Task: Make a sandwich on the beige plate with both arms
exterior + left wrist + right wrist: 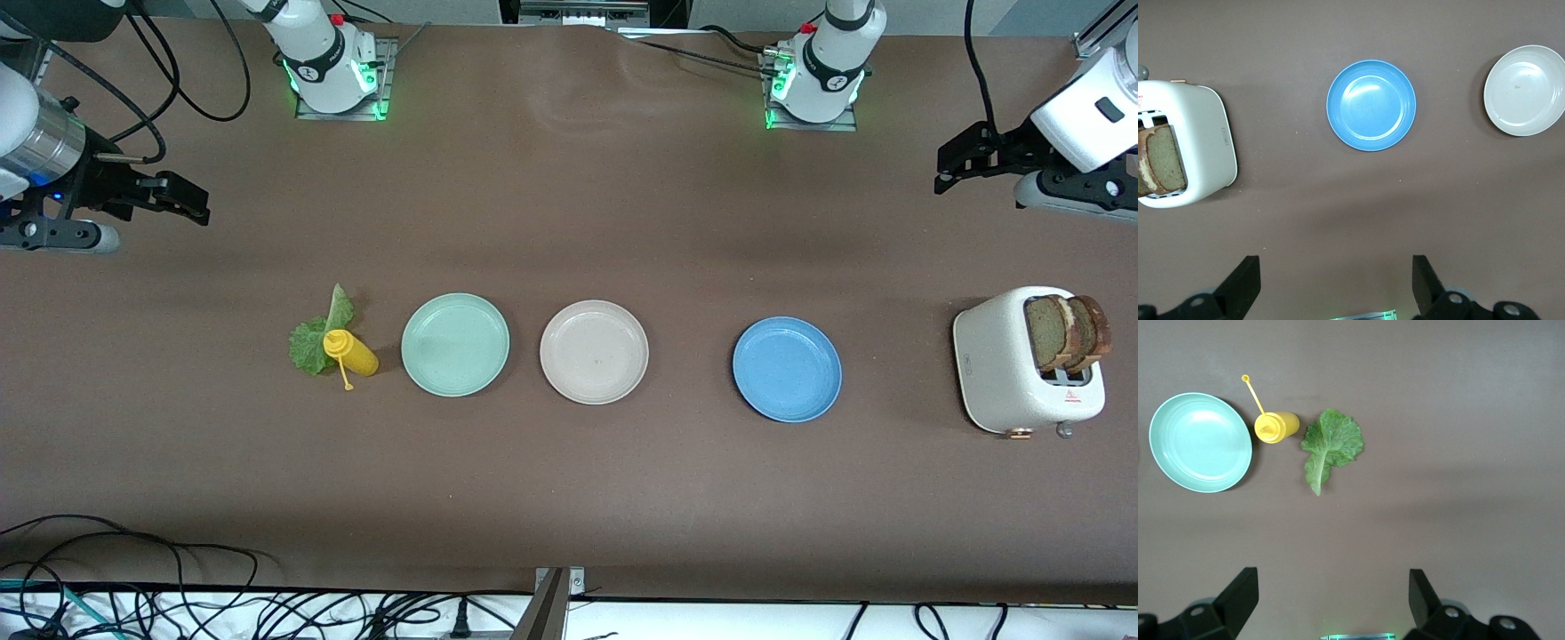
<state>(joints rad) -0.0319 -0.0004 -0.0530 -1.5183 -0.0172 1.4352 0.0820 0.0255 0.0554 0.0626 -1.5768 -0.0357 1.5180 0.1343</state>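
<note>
The beige plate [594, 352] lies empty in the middle of the table, also in the left wrist view [1525, 90]. Two bread slices [1065, 332] stand in the white toaster [1005, 373] at the left arm's end, seen too in the left wrist view [1161, 160]. A green lettuce leaf [318, 336] lies on the table toward the right arm's end, clear in the right wrist view [1330, 447]. My left gripper [949, 171] is open and empty, high over bare table. My right gripper [194, 203] is open and empty, high over bare table.
A mint-green plate [455, 344] lies beside the beige plate, a blue plate [787, 368] between it and the toaster. A yellow squeeze bottle [349, 352] lies on its side against the lettuce. Cables run along the table's front edge.
</note>
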